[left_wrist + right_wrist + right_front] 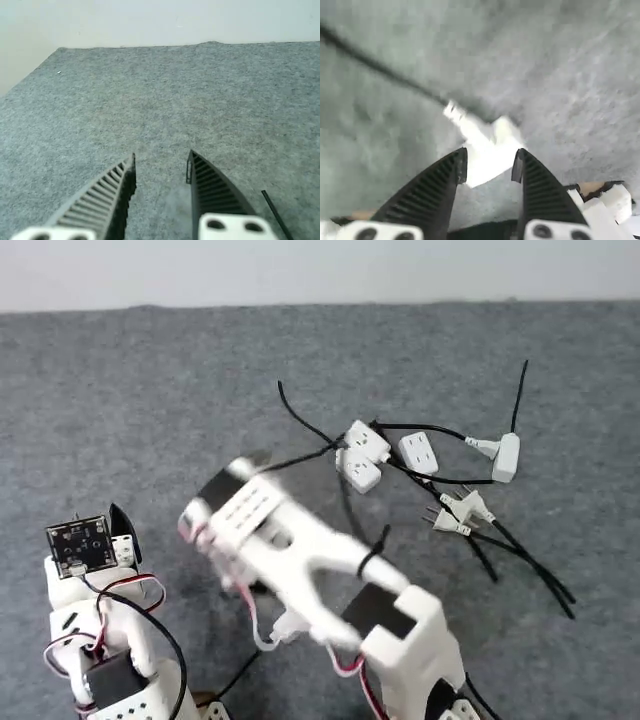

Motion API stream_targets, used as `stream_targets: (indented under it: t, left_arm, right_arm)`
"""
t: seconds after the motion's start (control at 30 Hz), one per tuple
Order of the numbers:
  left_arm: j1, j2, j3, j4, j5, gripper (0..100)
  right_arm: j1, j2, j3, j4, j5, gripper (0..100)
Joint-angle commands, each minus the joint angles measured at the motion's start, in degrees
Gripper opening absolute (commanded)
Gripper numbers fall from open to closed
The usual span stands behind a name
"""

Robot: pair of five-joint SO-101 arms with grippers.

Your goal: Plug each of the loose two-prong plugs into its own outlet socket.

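Low-centre in the right wrist view, the right gripper (pixel 490 160) reaches for a white plastic two-prong plug (pixel 487 142). The white outlet sockets (pixel 365 455) sit mid-frame overhead. The left gripper (pixel 161 156) has its jaws spread, empty. Looks like no grip yet imo, so the black cord (pixel 375 62) tugging could twist the plug.

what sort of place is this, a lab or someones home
Probably a robotics lab bench: a grey felt mat against a bare white wall, two small arms, and loose plugs and outlet sockets laid out.
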Motion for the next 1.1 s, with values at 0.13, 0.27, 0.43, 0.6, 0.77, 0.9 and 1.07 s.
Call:
stream_targets:
  t: [0.13, 0.27, 0.43, 0.6, 0.77, 0.9, 1.07]
  left_arm:
    - [0.0, 0.0, -0.4, -1.8, -0.4, 17]
    - [-3.4, 0.0, -0.5, -2.9, 0.4, 17]
    - [-6.7, 0.0, -0.7, -4.6, 3.9, 17]
    - [-6.7, 0.0, -0.6, -4.7, 3.9, 17]
    - [-6.7, 0.0, -0.6, -4.7, 3.8, 17]
    - [-6.6, 0.0, -0.6, -4.7, 3.8, 17]
    - [-6.6, 0.0, -0.5, -4.7, 3.8, 17]
  right_arm:
    - [-5.2, -0.5, 1.1, 2.4, -0.7, 15.4]
    - [-5.3, -0.5, 3.9, 2.4, -0.5, 15.4]
    - [-5.3, -0.3, 7.6, 2.3, -0.5, 15.4]
    - [-5.3, -0.1, 9.5, 1.5, -0.5, 15.4]
    - [-5.0, -0.1, 17.0, -4.5, -0.5, 15.4]
    - [-3.8, -0.1, 21.4, -8.9, -0.2, 15.4]
    - [3.3, -0.1, 21.9, -10.5, 2.9, 15.4]
